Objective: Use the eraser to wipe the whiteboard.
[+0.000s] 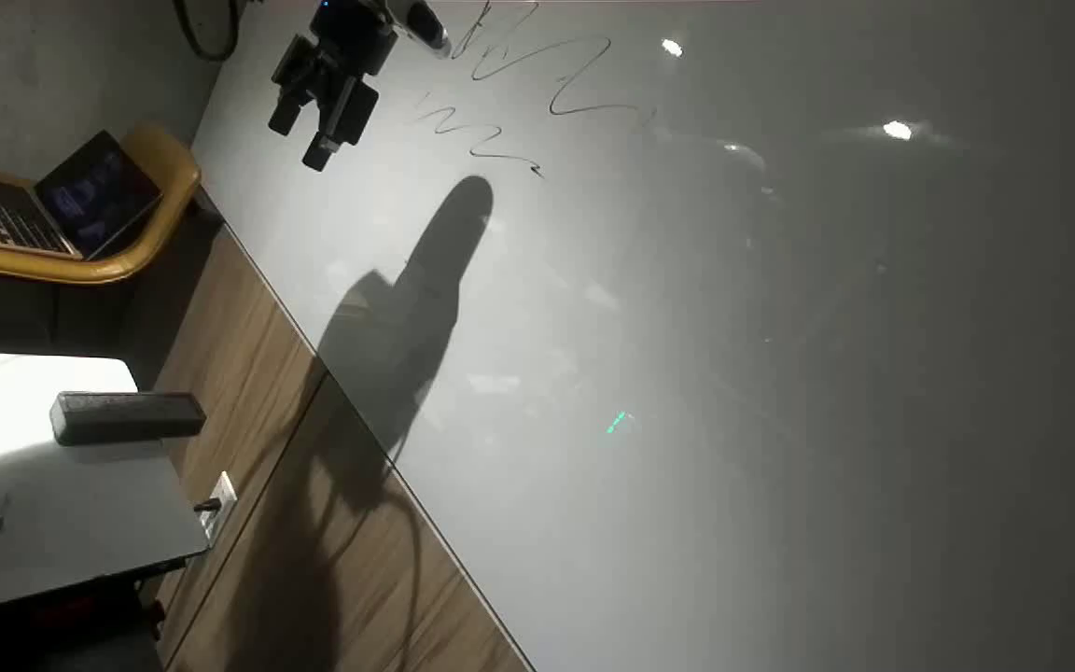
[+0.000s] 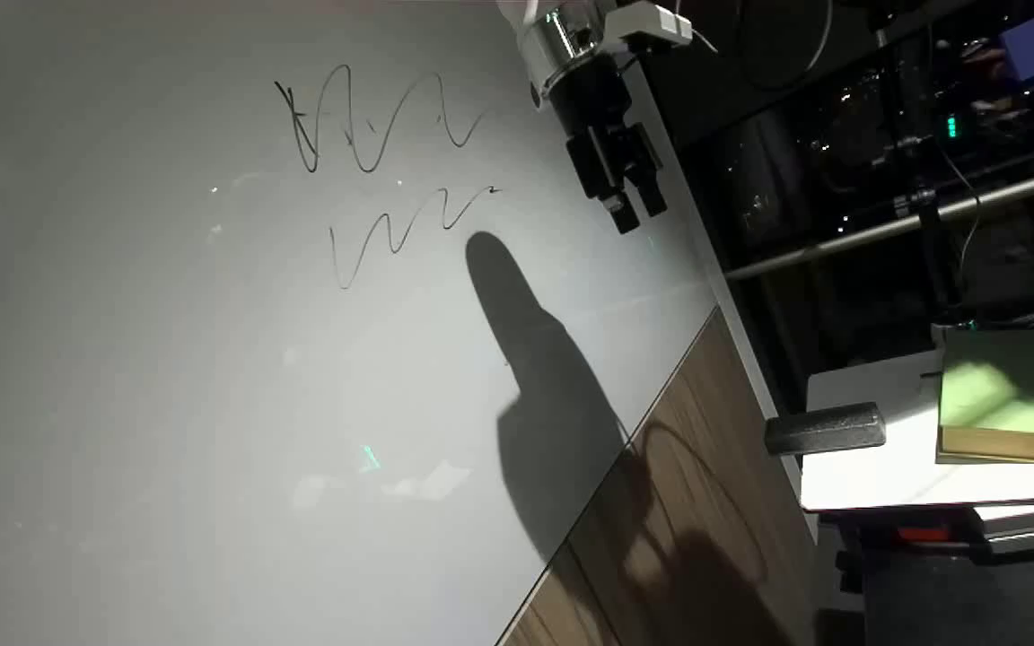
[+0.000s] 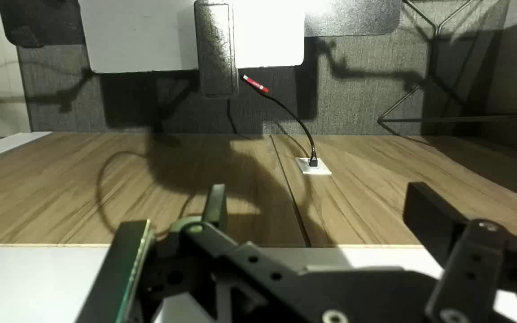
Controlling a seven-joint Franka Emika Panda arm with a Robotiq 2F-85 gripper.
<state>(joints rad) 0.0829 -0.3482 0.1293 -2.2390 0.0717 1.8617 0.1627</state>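
The eraser (image 1: 127, 417) is a dark-grey oblong block lying on a pale flat stand top, one end jutting past its edge. It also shows in an exterior view (image 2: 825, 429) and at the top of the wrist view (image 3: 216, 49). The whiteboard (image 1: 733, 327) is a large glossy grey-white panel with two rows of dark pen scribbles; it also shows in an exterior view (image 2: 212, 404). My gripper (image 1: 300, 137) is open and empty, in front of the whiteboard beside the scribbles and apart from the eraser. It also shows in an exterior view (image 2: 640, 211) and the wrist view (image 3: 317, 206).
The pale stand top (image 1: 80, 523) also bears a green book (image 2: 1011, 386). A wood-grain panel (image 3: 195, 157) borders the whiteboard, with a socket plate (image 3: 314, 168) and plugged cable. An open laptop (image 1: 99, 196) sits on a yellow chair (image 1: 160, 159).
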